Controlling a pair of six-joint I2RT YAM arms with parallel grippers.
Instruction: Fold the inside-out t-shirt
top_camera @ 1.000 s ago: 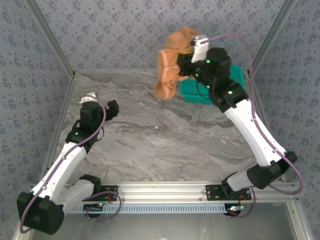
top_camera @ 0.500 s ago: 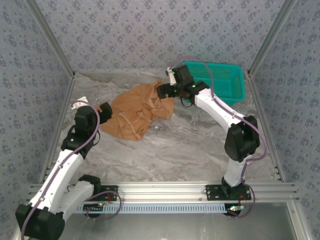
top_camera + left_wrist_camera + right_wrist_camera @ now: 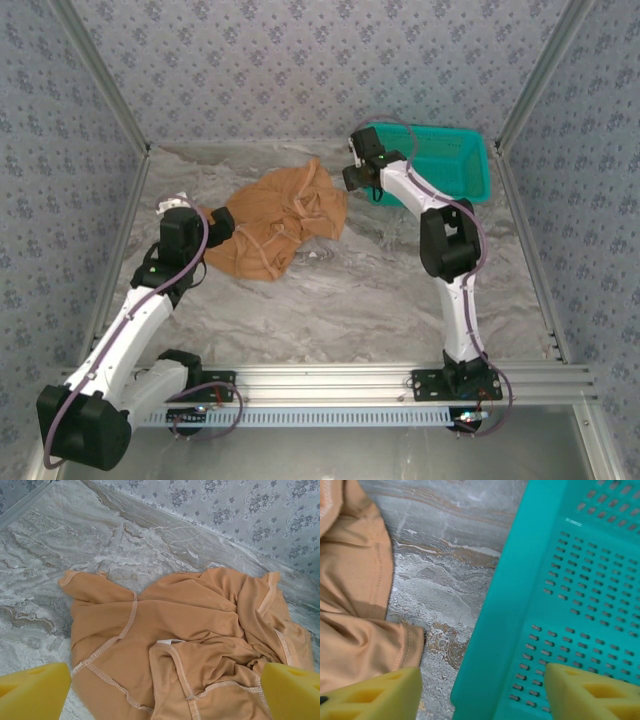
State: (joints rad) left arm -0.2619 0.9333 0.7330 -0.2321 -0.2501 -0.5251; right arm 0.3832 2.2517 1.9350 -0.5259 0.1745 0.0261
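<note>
Top external view: shirt (image 3: 275, 222) lies crumpled on the worktop (image 3: 330, 300) at about 11 o'clock from centre, apart from the basket (image 3: 470, 170) at 1 o'clock. Seams face up and no fold shows, so I judge the task barely begun: flattening and every fold remain. Left pincer (image 3: 216, 226), spread wide and empty, sits at the shirt's 9 o'clock edge. Right pincer (image 3: 352, 178), spread and empty, is at its 2 o'clock, by the basket's rim.
</note>
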